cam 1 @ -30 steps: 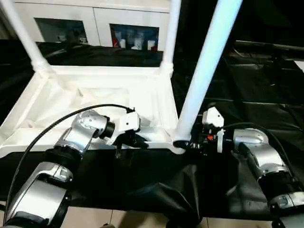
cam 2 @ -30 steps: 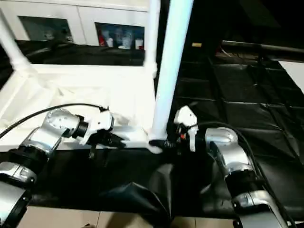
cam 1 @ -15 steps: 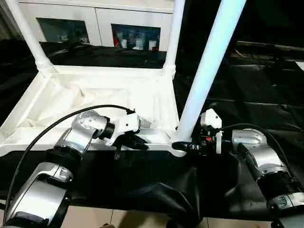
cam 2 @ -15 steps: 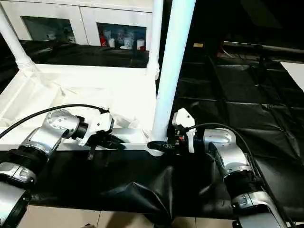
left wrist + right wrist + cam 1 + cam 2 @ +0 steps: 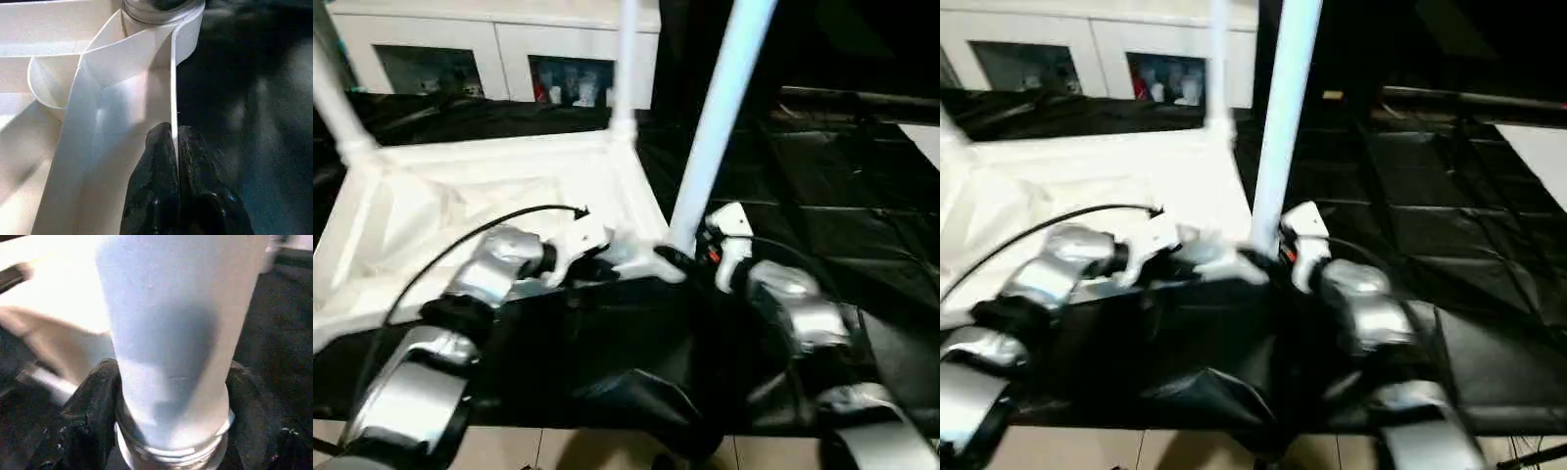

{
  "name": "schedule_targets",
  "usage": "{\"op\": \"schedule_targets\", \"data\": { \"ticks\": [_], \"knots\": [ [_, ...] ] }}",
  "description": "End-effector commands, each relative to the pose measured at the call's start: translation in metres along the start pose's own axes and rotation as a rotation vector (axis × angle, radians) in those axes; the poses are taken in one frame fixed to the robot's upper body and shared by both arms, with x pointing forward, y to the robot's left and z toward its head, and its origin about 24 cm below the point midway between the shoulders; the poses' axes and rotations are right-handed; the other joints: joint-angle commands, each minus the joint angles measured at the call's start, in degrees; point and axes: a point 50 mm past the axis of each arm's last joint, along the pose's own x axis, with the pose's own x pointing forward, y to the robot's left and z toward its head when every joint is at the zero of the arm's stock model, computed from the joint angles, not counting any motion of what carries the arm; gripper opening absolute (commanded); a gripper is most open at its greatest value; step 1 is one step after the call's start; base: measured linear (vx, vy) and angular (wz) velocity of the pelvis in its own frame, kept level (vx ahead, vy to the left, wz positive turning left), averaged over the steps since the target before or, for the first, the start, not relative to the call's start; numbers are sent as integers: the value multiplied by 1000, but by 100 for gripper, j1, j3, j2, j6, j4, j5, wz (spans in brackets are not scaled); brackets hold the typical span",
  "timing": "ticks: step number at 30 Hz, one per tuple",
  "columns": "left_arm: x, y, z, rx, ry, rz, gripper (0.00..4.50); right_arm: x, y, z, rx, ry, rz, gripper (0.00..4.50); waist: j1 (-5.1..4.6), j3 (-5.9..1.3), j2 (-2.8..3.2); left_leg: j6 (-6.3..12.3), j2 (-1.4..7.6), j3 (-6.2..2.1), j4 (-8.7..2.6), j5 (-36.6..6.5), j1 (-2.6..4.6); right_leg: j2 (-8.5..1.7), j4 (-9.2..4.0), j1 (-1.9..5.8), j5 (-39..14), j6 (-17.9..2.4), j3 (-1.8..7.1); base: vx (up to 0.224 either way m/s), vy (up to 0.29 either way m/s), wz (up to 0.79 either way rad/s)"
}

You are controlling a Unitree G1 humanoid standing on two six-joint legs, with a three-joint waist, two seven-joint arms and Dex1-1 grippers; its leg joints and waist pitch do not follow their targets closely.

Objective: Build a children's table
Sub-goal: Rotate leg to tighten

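Seating a leg in the near right corner of the upturned top

The white table top (image 5: 499, 191) lies underside-up on the black-draped work table (image 5: 862, 225), stiff, light and slick, I judge. My left gripper (image 5: 174, 147) is pinched tight on its thin near rim beside the corner socket (image 5: 161, 10). My right gripper (image 5: 171, 401) stands wide around the leg (image 5: 720, 108), fingers (image 5: 93, 401) flanking its threaded base: the best hold, low.

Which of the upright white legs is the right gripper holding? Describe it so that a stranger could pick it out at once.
Start at the upturned white tabletop on the black-draped work table. At its near corner on the robot's right, one leg rises; the right gripper grips its base. Unlike the far legs, it looks thickest, stands nearest, and has black fingers on either side.
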Motion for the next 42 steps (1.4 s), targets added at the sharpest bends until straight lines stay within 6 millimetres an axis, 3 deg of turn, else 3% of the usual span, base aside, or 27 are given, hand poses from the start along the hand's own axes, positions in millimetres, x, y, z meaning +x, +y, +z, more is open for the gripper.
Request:
{"op": "schedule_targets", "data": {
  "ticks": [1,5,10,13,14,20,24,26,28,29,32,33,35,39,42],
  "knots": [
    [9,0,14,0,-43,34,0,-2,1,-33,60,154,-88,270,16,-381,11,180,-32,45,-385,-1100,-29,-236,-506,398,-2396,-817,241,0,0,0],
    [24,4,23,-76,-30,175,0,15,10,-33,87,156,-254,270,9,-392,31,214,-39,58,-379,-1116,-18,-231,-514,367,-2266,-885,244,0,0,0],
    [25,5,24,-79,-24,180,0,22,20,-29,85,128,-182,270,26,-404,14,374,-44,56,-376,-1168,-37,-248,-519,396,-2157,-906,240,0,0,0],
    [23,6,25,-66,-25,166,0,23,27,-16,97,29,-62,270,25,-422,13,426,-37,52,-377,-1133,-56,-249,-500,420,-2015,-946,239,0,0,0],
    [23,6,25,-66,-25,166,0,23,27,-16,97,29,-62,326,31,-425,8,452,-33,49,-378,-1093,-63,-251,-484,428,-1941,-980,241,0,0,0],
    [15,5,24,-15,-31,99,0,14,21,1,28,-39,93,377,37,-445,14,582,-24,44,-369,-916,-91,-253,-440,475,-1597,-1128,235,0,0,0],
    [5,3,18,32,-27,13,0,-9,11,2,-32,-12,288,389,48,-460,7,681,-17,48,-346,-790,-103,-258,-427,483,-1462,-1166,237,0,0,0],
    [-1,-1,17,80,-52,-73,0,-20,6,1,-83,12,365,389,73,-464,8,751,15,53,-343,-734,-99,-254,-394,478,-1209,-1289,246,0,0,0],
    [-2,-5,18,113,-73,-117,0,-22,5,1,-96,19,380,389,47,-467,-7,766,7,43,-343,-725,-136,-257,-371,503,-1098,-1344,240,0,0,0],
    [-5,-8,15,111,-74,-170,0,-27,3,1,-109,27,416,389,44,-474,9,722,21,45,-347,-758,-86,-260,-364,477,-1047,-1395,249,0,0,0],
    [-9,-13,14,143,-88,-232,0,-33,1,2,-125,42,473,389,56,-467,11,715,27,62,-346,-768,-88,-249,-359,478,-994,-1452,262,0,0,0],
    [-10,-17,15,155,-117,-274,0,-38,2,2,-148,62,521,389,79,-471,31,695,49,60,-352,-775,-54,-258,-352,464,-971,-1483,262,0,0,0],
    [-11,-18,16,155,-134,-285,0,-39,3,2,-171,70,539,389,123,-467,13,683,52,80,-348,-760,-54,-250,-343,461,-980,-1480,262,0,0,0],
    [-12,-21,17,162,-139,-320,0,-40,6,0,-162,86,596,373,217,-456,-5,577,51,101,-353,-877,-25,-250,-362,435,-1262,-1375,268,0,0,0],
    [-14,-19,15,173,-127,-310,0,-40,7,-1,-174,104,620,353,219,-459,-16,500,35,90,-352,-897,-38,-259,-389,443,-1530,-1203,260,0,0,0]
  ]
}}
